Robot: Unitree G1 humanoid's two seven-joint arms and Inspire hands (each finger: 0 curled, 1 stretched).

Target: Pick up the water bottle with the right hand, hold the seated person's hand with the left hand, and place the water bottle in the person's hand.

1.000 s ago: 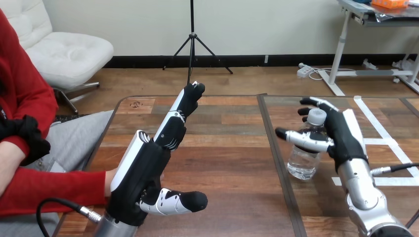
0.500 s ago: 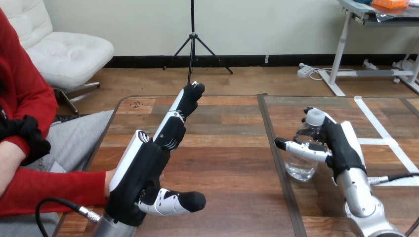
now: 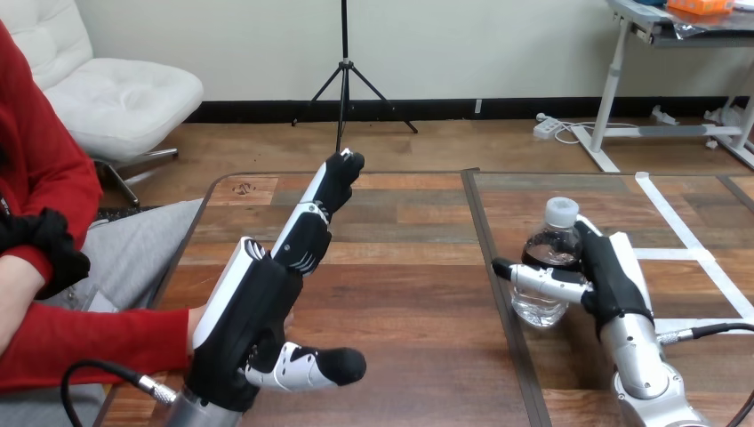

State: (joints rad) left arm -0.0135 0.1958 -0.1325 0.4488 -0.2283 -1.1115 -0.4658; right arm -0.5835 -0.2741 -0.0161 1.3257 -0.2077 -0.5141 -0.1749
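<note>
Clasping water bottle, seemingly: neither hand yet.

water bottle: one, clear, standing on the table. white cap: one, on that bottle. robot hands: two, a left hand and a right hand. person's hand: one, mostly hidden behind the left hand. wooden table: one.
</note>
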